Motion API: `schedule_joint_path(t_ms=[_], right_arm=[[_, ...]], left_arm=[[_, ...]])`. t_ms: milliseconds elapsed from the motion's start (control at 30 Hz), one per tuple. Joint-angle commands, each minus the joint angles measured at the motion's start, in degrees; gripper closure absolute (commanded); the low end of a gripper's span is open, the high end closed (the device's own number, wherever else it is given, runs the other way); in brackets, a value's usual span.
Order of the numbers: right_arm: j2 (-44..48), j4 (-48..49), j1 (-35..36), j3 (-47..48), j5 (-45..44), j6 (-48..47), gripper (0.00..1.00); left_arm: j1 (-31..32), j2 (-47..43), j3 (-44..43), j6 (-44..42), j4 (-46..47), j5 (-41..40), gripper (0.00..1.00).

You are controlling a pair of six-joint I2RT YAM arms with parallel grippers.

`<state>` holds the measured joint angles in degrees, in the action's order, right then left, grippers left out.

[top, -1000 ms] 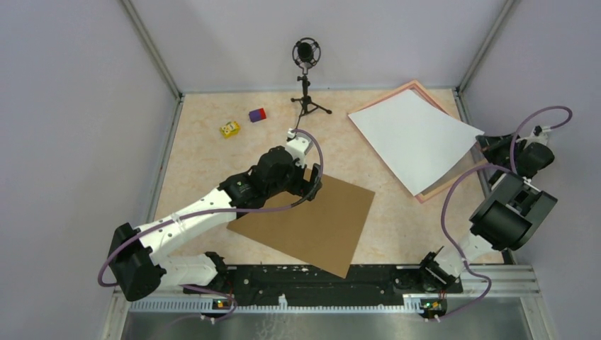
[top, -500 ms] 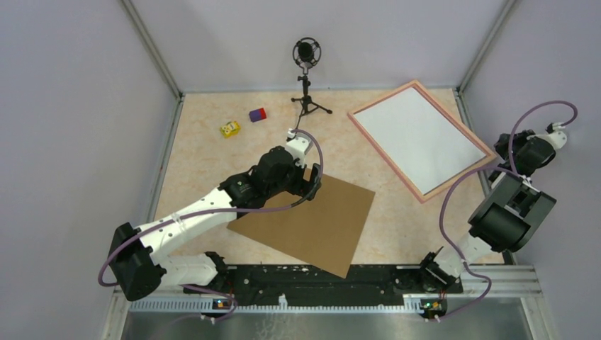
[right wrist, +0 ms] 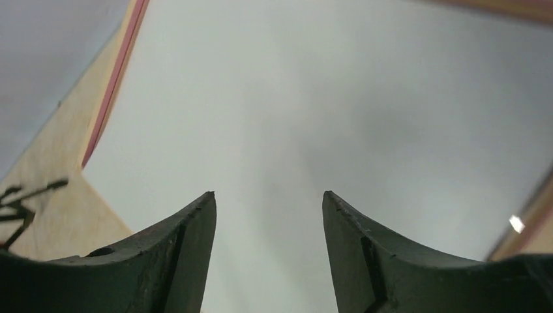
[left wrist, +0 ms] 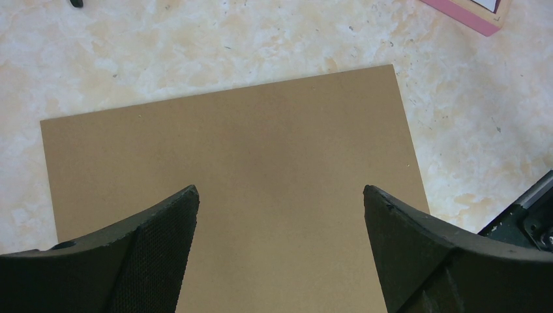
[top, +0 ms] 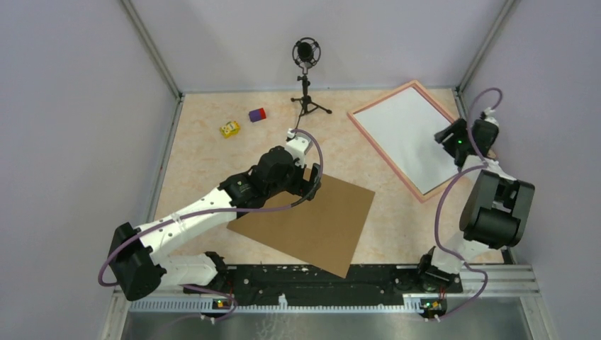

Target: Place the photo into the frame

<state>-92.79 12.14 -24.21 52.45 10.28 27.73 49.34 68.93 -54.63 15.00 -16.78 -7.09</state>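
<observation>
The photo [top: 411,138] lies white side up inside the frame [top: 383,98] at the far right of the worktop [top: 212,156]. Its printed face is not visible. Its long axis runs diagonally, from the far left corner toward the near right corner. The pink border shows on all visible sides, so the sheet appears seated.

The right claw [top: 450,136] hangs directly over the photo, close to its right long edge. In the right wrist view the jaws are spread and hold nothing, and the white sheet [right wrist: 326,98] fills the space beneath them. The frame border [right wrist: 111,91] lies off to their left. The jaws are not in contact with the paper.

The left claw [left wrist: 279,195] is also spread and empty. It is poised over the brown backing board [left wrist: 261,163], well apart from the frame. The right arm is therefore the nearer one. Any pressing or squaring of the sheet falls to it, straight downward.
</observation>
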Motion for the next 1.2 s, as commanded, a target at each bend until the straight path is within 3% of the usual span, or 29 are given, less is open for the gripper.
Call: schedule_joint_path(t_ms=[0,167,333,533,733,900,1167], right_arm=[[1.37,-8.86,7.21,-1.79,6.93,3.96,0.39],[-0.27,-9.72,15.72,-2.07,11.03,5.21,0.33],[-2.77,-6.08,19.35,-2.34,12.48,5.33,0.36],[-4.97,-2.79,20.91,-2.88,16.55,7.24,0.50],[-6.15,-0.79,21.13,-4.37,16.59,7.48,0.52],[-7.06,-0.20,21.13,-4.92,11.56,5.66,0.50],[-8.27,-2.66,21.04,-0.61,8.61,2.95,0.49]], left_arm=[[0.47,-0.72,-1.18,-0.35,1.53,0.39,0.02],[0.66,-0.77,-1.14,-0.15,1.82,1.36,0.01],[0.61,-0.70,-1.09,-0.14,1.88,1.40,0.02],[0.59,-0.31,-1.18,-0.15,1.76,1.46,0.02],[0.62,-0.08,-1.18,-0.24,1.76,1.31,0.02],[0.59,-0.06,-1.09,-0.28,1.81,1.12,0.02],[0.63,-0.28,-1.07,-0.44,1.59,0.51,0.02]])
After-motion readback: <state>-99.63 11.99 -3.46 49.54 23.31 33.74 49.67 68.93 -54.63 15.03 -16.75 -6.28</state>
